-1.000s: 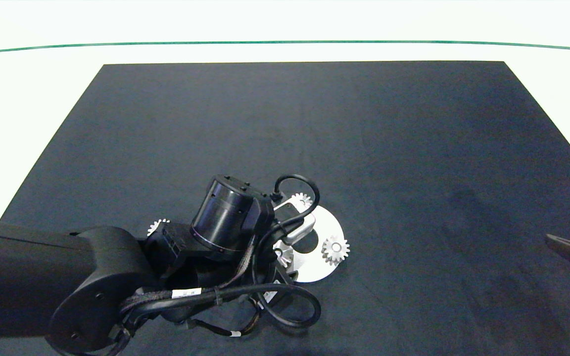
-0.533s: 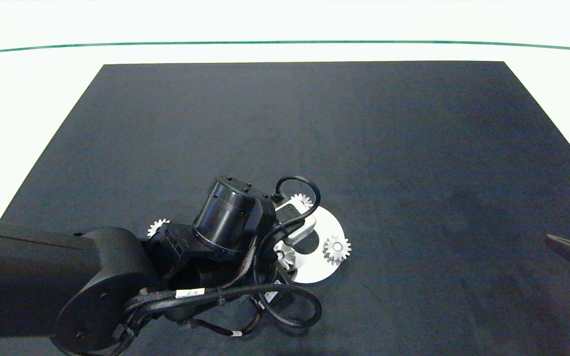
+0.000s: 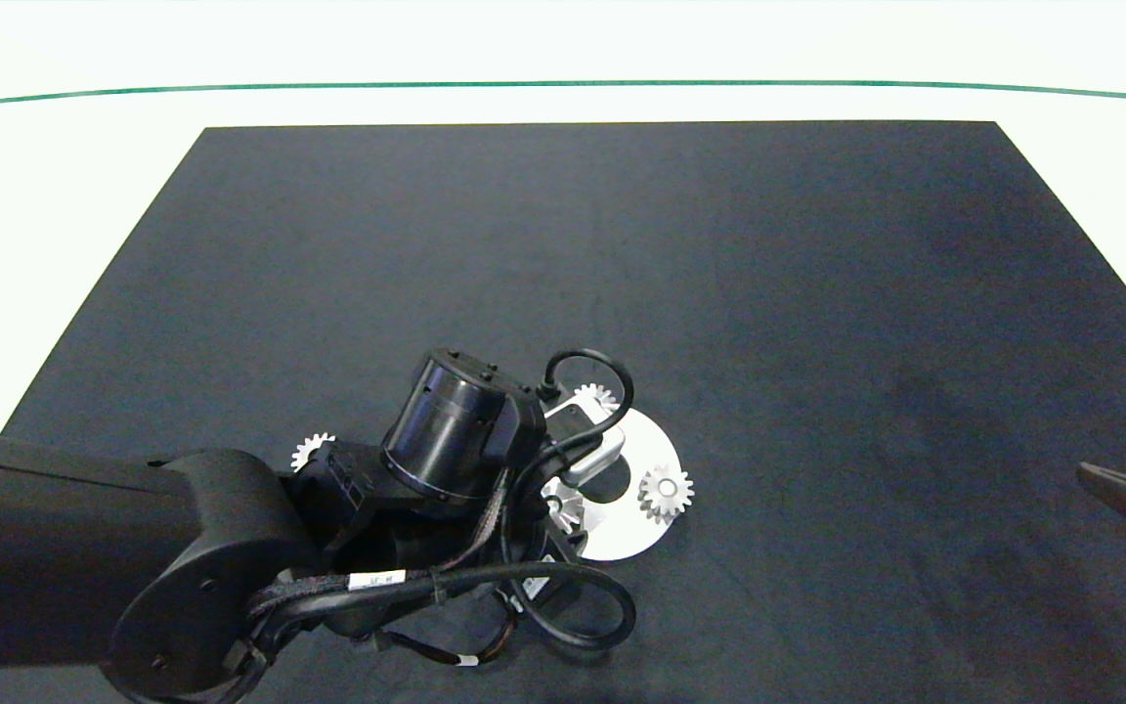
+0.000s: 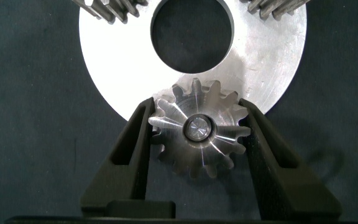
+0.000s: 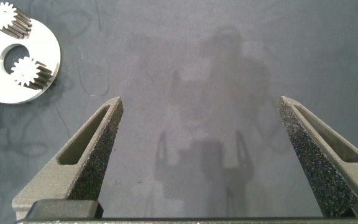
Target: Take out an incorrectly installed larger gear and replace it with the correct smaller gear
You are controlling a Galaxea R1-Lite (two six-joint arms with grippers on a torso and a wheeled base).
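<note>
Gripping the larger gear, left gripper; head view blocked

Left arm crowds disc; mat open right and beyond.

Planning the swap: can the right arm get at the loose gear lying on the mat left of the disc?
Probably not. The loose gear lies behind the left arm, whose left gripper flanks the larger gear; the open right gripper is far across the mat.
</note>
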